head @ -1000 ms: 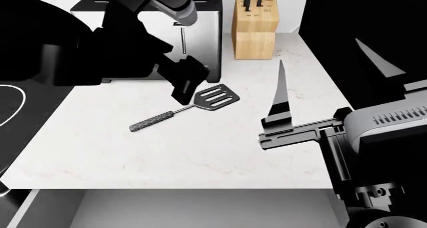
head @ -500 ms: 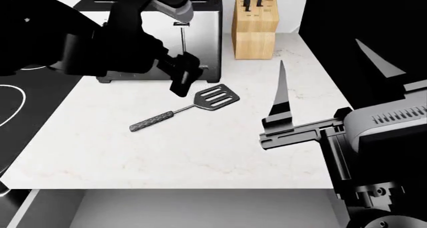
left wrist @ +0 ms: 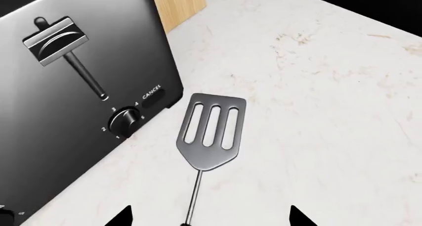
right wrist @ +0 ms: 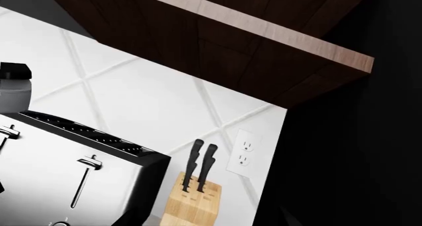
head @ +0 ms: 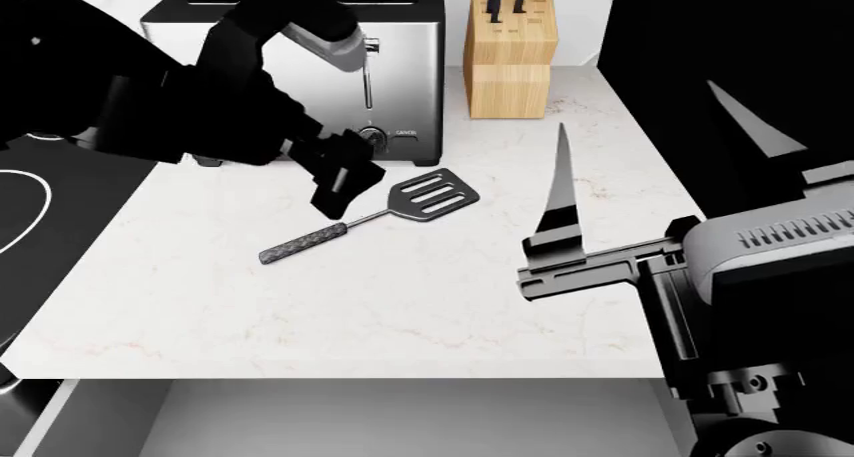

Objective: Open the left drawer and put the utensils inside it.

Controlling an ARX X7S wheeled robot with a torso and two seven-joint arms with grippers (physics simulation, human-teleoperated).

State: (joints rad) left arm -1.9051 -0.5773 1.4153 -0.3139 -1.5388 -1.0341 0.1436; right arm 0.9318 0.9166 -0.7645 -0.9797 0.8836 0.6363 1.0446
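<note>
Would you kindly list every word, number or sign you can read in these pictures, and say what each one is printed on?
"CANCEL": beside a dark button on the front of the toaster, left wrist view.
"1", "2", "3", "4", "5": around the toaster's dial, same view.
In the head view the toaster's button label is too small to read.
The knife block, wall outlet and spatula carry no text.

Bright, even, sharp; faint shadows
</note>
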